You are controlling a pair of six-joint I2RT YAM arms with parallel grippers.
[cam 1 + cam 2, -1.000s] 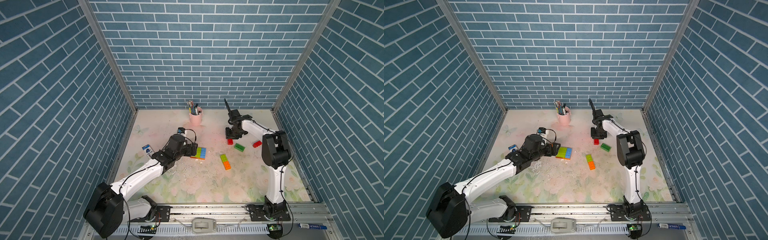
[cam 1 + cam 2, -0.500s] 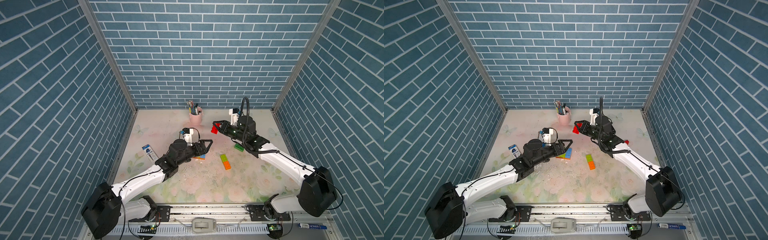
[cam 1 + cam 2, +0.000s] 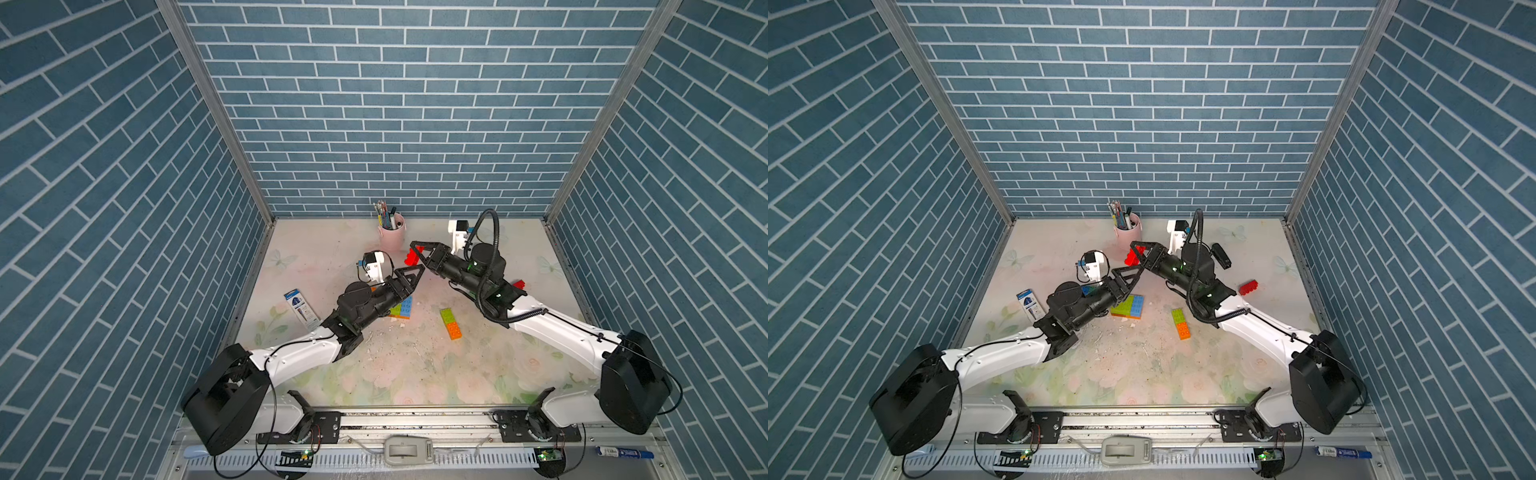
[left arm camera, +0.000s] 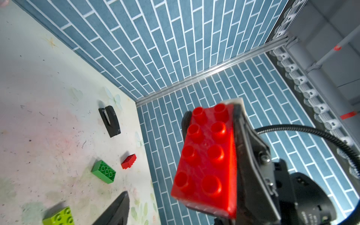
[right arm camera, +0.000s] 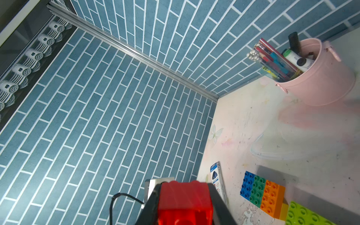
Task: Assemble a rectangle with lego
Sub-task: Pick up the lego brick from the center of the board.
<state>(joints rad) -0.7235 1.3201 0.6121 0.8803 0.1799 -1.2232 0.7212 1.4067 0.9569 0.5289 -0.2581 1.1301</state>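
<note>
red brick clamped in right hand (aloft)

Red brick; blue-green-orange slab; pink bucket; teal brick-pattern walls; floral table.

No lettering can be read with certainty. The blue-and-white packet just beside the right pincer carries print, as does the white marker in the pink bucket beyond it, both too blurred.

Both arms stretched inward, tips nearly meeting; the left claw gaped empty, the right claw clamped a red brick.
</note>
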